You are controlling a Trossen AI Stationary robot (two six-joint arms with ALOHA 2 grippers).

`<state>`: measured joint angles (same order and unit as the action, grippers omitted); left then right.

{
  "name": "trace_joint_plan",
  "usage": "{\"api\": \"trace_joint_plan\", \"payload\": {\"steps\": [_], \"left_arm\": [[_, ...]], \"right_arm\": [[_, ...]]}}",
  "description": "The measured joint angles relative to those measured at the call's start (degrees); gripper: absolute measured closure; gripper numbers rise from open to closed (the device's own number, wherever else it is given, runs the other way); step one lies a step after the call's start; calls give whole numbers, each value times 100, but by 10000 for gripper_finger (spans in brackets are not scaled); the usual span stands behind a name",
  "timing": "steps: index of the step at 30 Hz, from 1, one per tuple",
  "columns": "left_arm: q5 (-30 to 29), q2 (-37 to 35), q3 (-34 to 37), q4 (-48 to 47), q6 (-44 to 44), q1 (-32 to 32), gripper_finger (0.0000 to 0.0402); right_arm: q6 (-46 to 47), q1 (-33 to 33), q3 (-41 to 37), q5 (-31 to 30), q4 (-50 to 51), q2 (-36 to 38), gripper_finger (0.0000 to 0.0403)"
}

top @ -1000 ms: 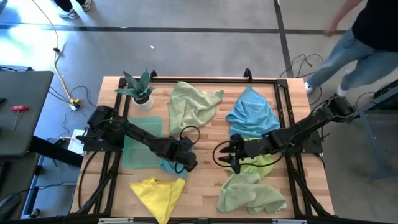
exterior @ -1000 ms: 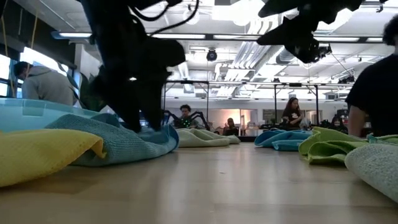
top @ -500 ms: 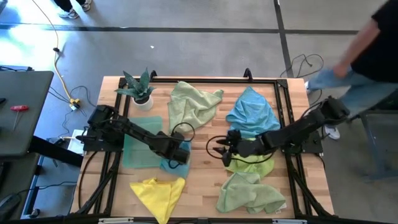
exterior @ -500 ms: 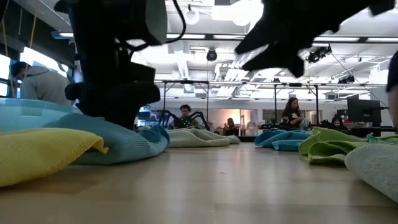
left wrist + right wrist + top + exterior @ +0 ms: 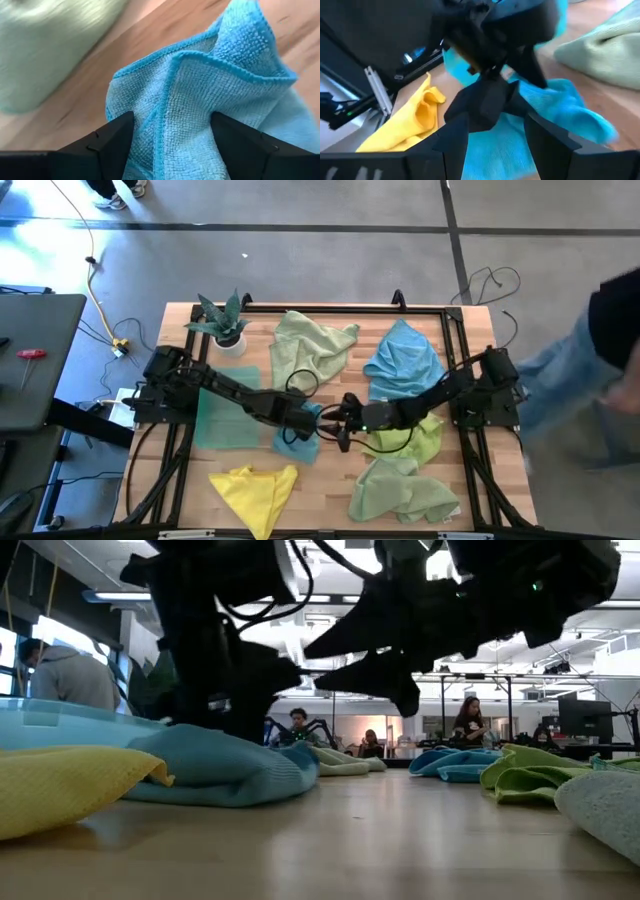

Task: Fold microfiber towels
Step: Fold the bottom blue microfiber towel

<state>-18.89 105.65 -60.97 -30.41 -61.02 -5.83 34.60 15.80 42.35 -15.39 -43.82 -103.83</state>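
A crumpled blue towel lies mid-table, beside a flat teal towel. My left gripper stands over the blue towel, pointing steeply down, with its fingers part open around a bunch of it. My right gripper reaches in nearly level from the table's right. It is open above the wood, just right of the blue towel and facing the left gripper. In the low view its fingers gape like a beak, clear of the table. My left gripper has a bunched part of the blue towel between its two fingers, several layers with hemmed edges folded together. The fingers come from above, slanting down. The rest of the towel lies heaped on the table.
Other towels lie around: pale green and sky blue at the far side, lime green and pale green near right, yellow near left. A potted plant stands far left. A person passes on the right.
My right gripper has come down and toward the table's left, tipping nearer to level, until it is close to the left gripper and the blue towel. My left gripper has shifted a little, and the blue towel's bunched end has slid along the table toward the right.
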Motion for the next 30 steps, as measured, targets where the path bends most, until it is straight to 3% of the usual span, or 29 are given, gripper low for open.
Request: {"api": "trace_joint_plan", "payload": {"steps": [12, 18, 23, 30], "left_arm": [[92, 0, -4, 1484, 462, 458, 145], [183, -138, -19, 1498, 627, 634, 145], [630, -495, -155, 1401, 1109, 628, 145], [664, -857, -192, 148, 1189, 244, 145]], "right_arm": [[-644, 477, 7, -157, 736, -59, 219], [-786, 448, 38, -370, 601, -176, 219], [-828, 405, 300, -308, 632, -520, 219], [-1070, 472, 743, 40, 712, -993, 219]]}}
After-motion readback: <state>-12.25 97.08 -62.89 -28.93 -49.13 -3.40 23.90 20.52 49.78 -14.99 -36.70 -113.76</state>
